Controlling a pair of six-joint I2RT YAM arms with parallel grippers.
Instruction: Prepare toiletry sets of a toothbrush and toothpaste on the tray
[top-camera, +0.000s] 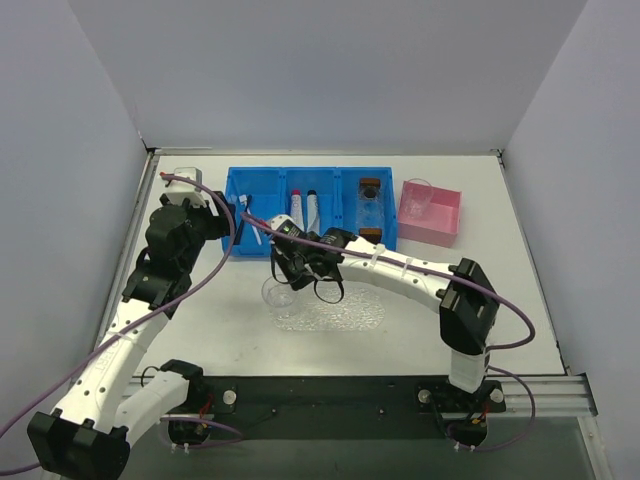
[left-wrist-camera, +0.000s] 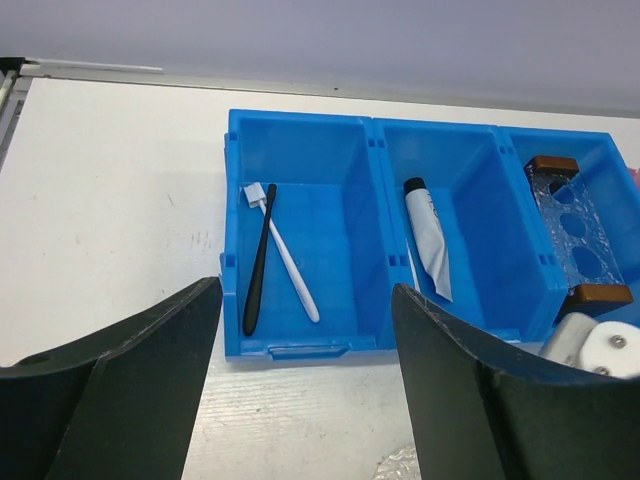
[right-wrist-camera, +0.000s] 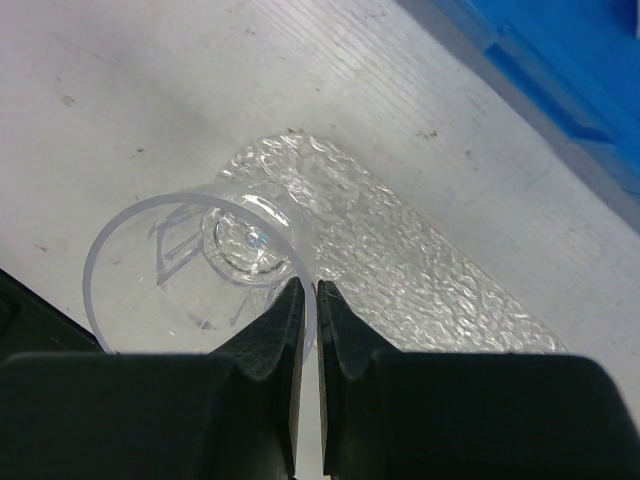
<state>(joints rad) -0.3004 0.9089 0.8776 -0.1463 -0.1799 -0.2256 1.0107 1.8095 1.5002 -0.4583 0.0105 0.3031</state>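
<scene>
While the right gripper pinches a cup, the left gripper gapes wide; toothbrushes beyond its jaws look light, slippery; grab mid-handle.

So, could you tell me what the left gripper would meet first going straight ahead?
Most likely the left compartment of the blue bin, around the black toothbrush and white toothbrush; depth is unclear.

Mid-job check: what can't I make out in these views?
1. Right wrist: whether the clear plastic cup, pinched by the right pincer, rests on the clear glittery oblong tray; transparency blurs contact.
2. Left wrist: the pink-red-capped silvery toothpaste tube, almost wholly behind the blue three-compartment bin's divider.
3. Right wrist: the bin's contents, cut off by the frame corner.
</scene>
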